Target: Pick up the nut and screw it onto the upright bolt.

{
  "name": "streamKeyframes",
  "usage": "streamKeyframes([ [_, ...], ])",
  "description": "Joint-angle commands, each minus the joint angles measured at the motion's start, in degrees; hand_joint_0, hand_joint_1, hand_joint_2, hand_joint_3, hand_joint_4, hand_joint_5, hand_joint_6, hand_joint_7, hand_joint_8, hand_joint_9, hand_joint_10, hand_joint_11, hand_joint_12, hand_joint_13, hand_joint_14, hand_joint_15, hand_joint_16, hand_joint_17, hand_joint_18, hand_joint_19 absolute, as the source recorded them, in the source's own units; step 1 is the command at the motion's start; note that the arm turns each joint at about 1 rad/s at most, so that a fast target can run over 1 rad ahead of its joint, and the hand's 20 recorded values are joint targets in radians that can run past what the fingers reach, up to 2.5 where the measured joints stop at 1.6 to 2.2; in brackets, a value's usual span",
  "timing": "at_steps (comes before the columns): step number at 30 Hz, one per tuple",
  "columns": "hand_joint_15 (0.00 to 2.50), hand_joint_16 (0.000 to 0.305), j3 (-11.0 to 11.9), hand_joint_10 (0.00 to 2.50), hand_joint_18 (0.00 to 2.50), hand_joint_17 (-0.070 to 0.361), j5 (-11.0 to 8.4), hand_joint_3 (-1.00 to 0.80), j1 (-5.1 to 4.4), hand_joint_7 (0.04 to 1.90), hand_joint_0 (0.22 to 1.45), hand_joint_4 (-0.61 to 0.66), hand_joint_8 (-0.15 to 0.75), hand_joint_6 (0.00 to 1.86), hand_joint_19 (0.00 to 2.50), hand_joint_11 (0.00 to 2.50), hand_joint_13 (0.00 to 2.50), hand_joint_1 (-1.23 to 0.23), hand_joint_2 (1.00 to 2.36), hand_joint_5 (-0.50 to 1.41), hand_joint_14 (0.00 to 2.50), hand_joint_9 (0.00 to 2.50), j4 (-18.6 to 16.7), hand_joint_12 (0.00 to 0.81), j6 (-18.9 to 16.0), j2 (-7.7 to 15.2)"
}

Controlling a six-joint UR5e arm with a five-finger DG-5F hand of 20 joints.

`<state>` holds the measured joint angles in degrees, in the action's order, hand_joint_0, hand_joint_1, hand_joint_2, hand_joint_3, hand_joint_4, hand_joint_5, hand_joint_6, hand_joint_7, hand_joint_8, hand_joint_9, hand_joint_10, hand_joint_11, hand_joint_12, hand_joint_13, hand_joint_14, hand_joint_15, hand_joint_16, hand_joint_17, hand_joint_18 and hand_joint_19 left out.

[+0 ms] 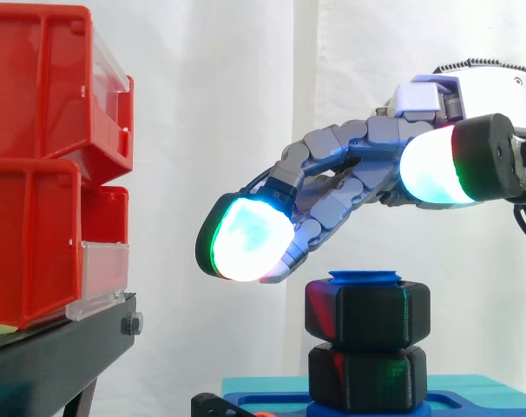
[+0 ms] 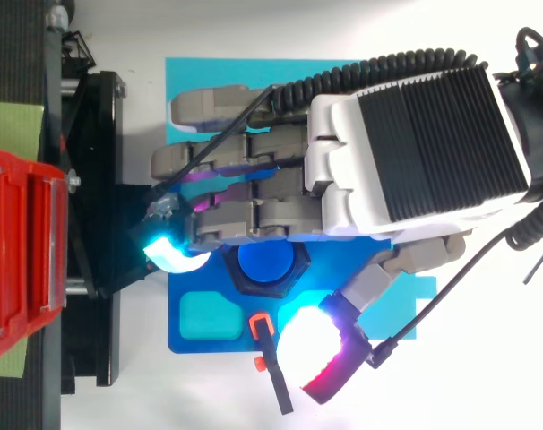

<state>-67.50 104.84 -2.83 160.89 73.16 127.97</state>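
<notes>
A blue upright bolt [image 2: 263,260] stands on a blue base plate [image 2: 186,340], its top [image 1: 365,277] just showing above a black nut [image 1: 367,311]. This nut sits at the bolt's upper end, and a second black nut [image 1: 367,378] sits under it, close to the base. My hand [image 1: 367,165] hovers just above the bolt, apart from it. Its fingers are stretched out to the left and slope downward. The thumb [image 2: 312,345] is spread to one side. The hand is open and holds nothing.
Red bins [image 1: 37,165] are stacked on a black stand [image 1: 63,347] at the left, near the fingertips. The base plate lies on a teal mat [image 2: 191,81]. A small orange and black piece [image 2: 270,358] lies at the plate's edge, next to a teal recess [image 2: 204,315].
</notes>
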Motion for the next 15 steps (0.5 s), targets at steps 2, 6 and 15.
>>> streamKeyframes([
  [2,0.00,0.039,0.0,0.00,0.00,0.089,-0.08,-0.50,-0.07,0.76,0.47,0.19,0.234,0.50,0.00,0.00,0.29,-0.27,1.00,-0.13,0.00,0.57,0.0,0.327,0.1,0.0],
  [6,0.00,0.039,0.0,0.00,0.00,0.088,-0.08,-0.50,-0.07,0.76,0.47,0.19,0.236,0.50,0.00,0.00,0.29,-0.27,1.00,-0.13,0.00,0.58,0.6,0.329,0.1,0.0],
  [15,0.00,0.039,0.0,0.00,0.00,0.089,0.01,-0.50,-0.07,0.88,0.47,0.22,0.243,0.50,0.00,0.00,0.34,-0.28,1.00,-0.10,0.00,0.62,2.1,0.330,0.1,0.0],
])
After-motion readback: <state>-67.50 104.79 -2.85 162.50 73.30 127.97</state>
